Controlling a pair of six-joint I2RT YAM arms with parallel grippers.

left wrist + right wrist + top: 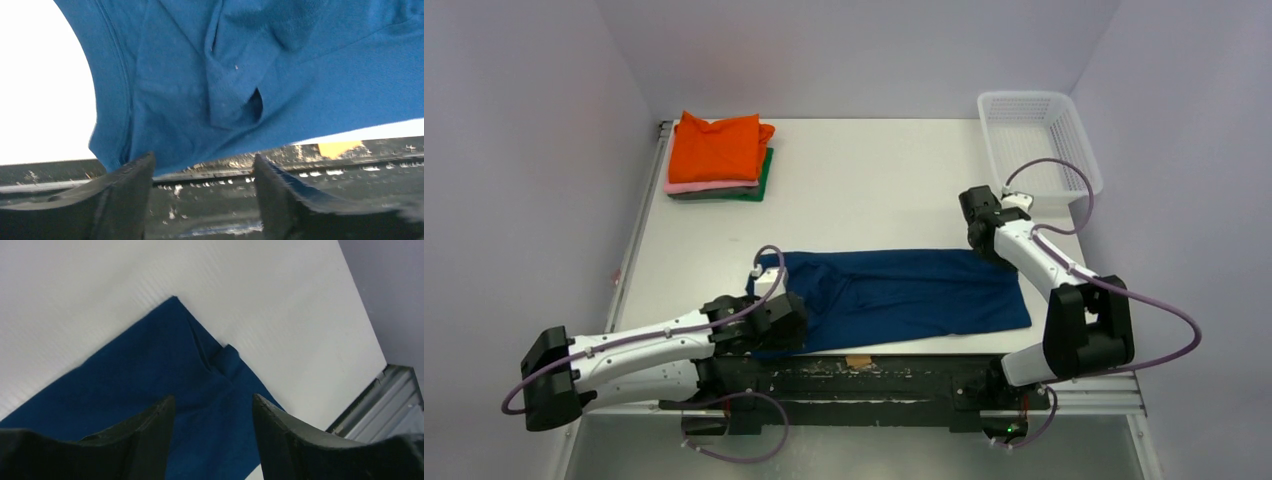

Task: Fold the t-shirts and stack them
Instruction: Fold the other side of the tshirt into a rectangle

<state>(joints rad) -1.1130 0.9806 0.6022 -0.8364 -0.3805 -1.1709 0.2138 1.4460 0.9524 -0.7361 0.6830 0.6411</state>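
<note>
View across the counter [874,190], near edge to far wall. A black, scuffed metal rail [874,378] runs along the near edge and carries a small tan scrap of tape [859,360]. Just beyond it lies the plain navy blue t-shirt [904,290], a long band parallel to the near edge with its sides apparently turned in.

The left gripper [202,160] sits low at the band's near-left end. Its jaws are apart and hold nothing, and the cloth's hem lies just past the fingertips. The right gripper [212,401] hovers over the band's far-right corner, jaws likewise apart and empty.

At the far-left corner four folded shirts are stacked: the orange t-shirt [719,145] on top, the pink t-shirt [674,183] under it, then a dark grey one, and the dark green t-shirt [764,180] lowest. A white plastic mesh basket [1039,135] stands at the far-right corner.

By this evidence four shirts are done. The navy one appears only partly folded, leaving the crosswise folds and the transfer to the stack. The counter is matt white, enclosed by plain pale lilac-grey walls.
</note>
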